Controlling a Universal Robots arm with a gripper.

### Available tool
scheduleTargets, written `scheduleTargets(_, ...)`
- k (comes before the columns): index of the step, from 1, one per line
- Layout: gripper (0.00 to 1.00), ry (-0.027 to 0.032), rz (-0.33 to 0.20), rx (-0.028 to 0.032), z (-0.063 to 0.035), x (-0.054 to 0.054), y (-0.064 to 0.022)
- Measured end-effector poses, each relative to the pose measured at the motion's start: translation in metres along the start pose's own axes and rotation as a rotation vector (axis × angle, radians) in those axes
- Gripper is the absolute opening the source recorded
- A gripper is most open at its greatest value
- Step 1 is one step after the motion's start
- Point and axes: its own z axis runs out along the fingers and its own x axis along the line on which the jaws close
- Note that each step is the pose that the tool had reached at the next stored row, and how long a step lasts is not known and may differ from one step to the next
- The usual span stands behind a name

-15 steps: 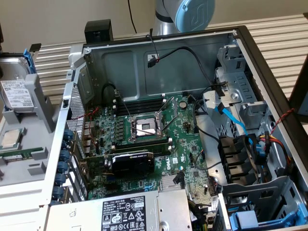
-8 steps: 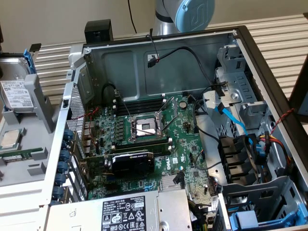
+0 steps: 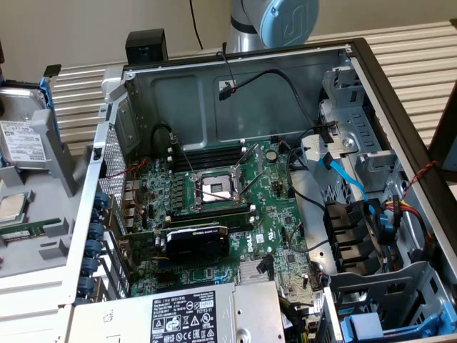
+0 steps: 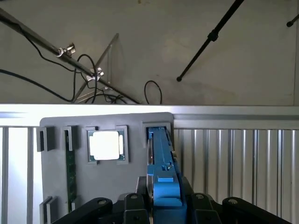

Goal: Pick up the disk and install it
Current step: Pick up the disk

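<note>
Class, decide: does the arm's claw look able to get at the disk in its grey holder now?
Probably yes: the disk stands edge-on in the grey holder, directly in line with the claw, with nothing between them; the processor chip lies off to one side.

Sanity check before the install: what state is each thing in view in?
disk: standing in its slot on the grey tray, not in the case
processor chip: lying flat in a tray recess
CPU socket: levers raised, no chip in it
computer case: side open
hand: at the disk's blue frame
</note>
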Motion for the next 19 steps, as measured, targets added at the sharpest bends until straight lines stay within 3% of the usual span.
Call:
scheduleTargets(7,0.37,0.0,-0.001,0.0001,0.0002,0.0,0.0001)
scheduleTargets(13,0.37,-0.0007,0.046,0.0003,0.0004,0.0,0.0002)
scheduleTargets(19,0.37,-0.0009,0.051,0.0004,0.0005,0.0,0.0002)
